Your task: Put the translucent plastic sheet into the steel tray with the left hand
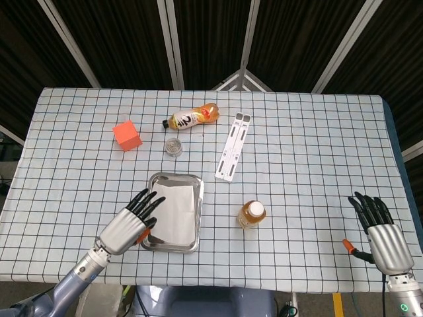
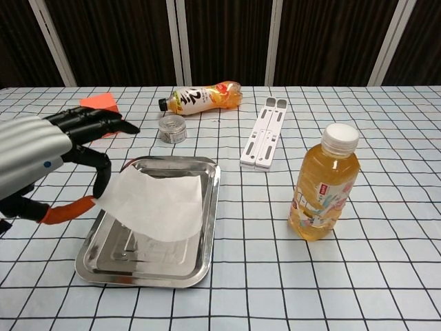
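The translucent plastic sheet (image 1: 173,208) (image 2: 157,202) lies slanted across the steel tray (image 1: 173,176) (image 2: 148,276), covering most of it. Its left corner is raised at the tray's left rim, where my left hand (image 1: 129,224) (image 2: 41,162) pinches it between thumb and a finger. The other fingers are spread out over the tray's left edge. My right hand (image 1: 383,234) hovers at the table's front right corner, fingers apart and holding nothing; the chest view does not show it.
An upright bottle of orange drink (image 1: 252,214) (image 2: 325,183) stands right of the tray. Behind the tray are a small round tin (image 1: 174,146) (image 2: 172,128), a lying bottle (image 1: 193,117) (image 2: 203,97), a white folding stand (image 1: 233,146) (image 2: 264,132) and an orange cube (image 1: 126,135) (image 2: 100,102).
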